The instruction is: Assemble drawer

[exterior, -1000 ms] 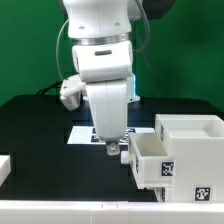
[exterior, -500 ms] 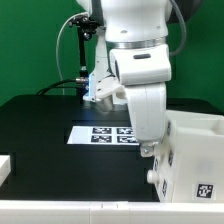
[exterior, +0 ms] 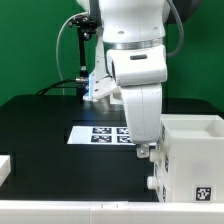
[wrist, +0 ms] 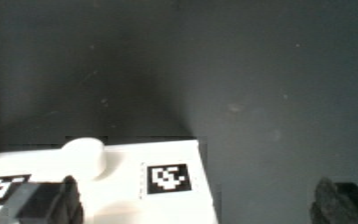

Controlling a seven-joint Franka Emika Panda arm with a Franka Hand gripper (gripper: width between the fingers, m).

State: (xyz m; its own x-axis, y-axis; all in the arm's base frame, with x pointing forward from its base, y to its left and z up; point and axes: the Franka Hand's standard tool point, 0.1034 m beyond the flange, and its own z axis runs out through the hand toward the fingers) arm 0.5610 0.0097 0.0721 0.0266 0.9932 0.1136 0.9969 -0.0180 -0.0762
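Since the earlier frame, the matte white plastic drawer tray [exterior: 157, 168] has been pushed further into the large white cube-like housing [exterior: 194, 160] on the black surface [exterior: 50, 140], so insertion is judged nearly done, a last push being needed from the tool [exterior: 145, 150], which is open.

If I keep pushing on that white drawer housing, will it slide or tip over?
Likely tip, as it tilted when pushed before, though the drawer housing looks boxy and broad, sitting flat on the black table. It looks stiff, matte plastic, probably hollow and light, so a low push should move it. The gripper is beside its edge; contact unclear.
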